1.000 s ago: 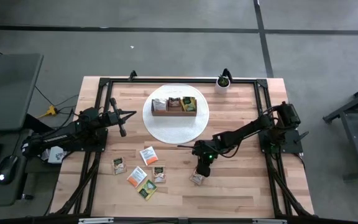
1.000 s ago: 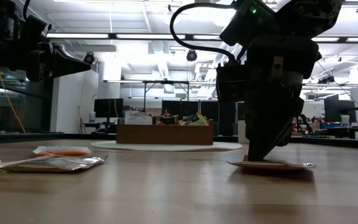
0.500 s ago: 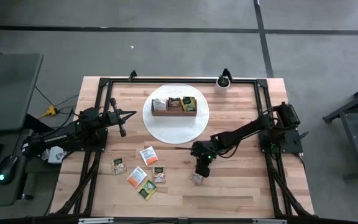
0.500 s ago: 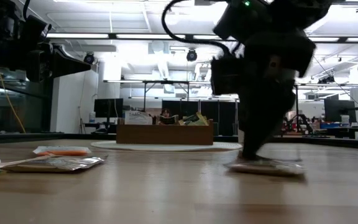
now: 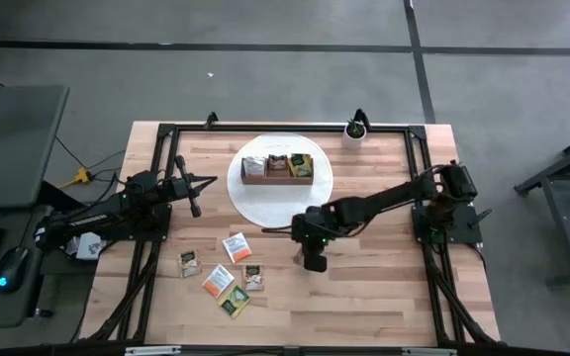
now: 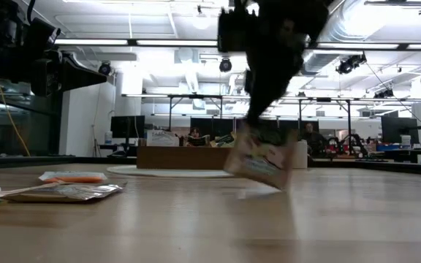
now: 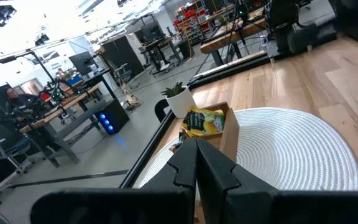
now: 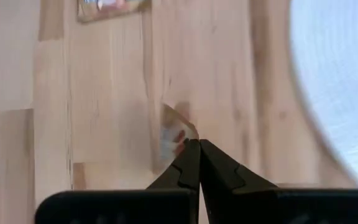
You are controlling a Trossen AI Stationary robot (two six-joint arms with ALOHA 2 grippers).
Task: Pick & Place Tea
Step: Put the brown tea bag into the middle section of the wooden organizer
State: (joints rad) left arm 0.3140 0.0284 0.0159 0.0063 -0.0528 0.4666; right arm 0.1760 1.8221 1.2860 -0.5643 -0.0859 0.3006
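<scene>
The right gripper [image 5: 313,263] is pinched shut on a tea sachet [image 6: 260,162], which hangs tilted from the fingers [image 8: 188,163], clear of the table [image 5: 384,297]. A second ago that sachet lay flat on the wood nearer the front edge with the gripper pressing on it; now it is off the surface and the gripper sits closer to the white round mat [image 5: 265,210] at mid-table. The left gripper [image 5: 193,206] is pressed together, holding nothing, parked near the table's left edge as before.

Five more sachets [image 5: 222,277] lie loose on the wood left of the right gripper, toward the front, unmoved. The wooden box [image 5: 278,169] with sachets in its three compartments stands on the mat, toward the back edge. A small potted plant [image 5: 355,130] stands near the back right corner. Beyond the table, the low view shows a workshop with desks, monitors and ceiling strip lights.
</scene>
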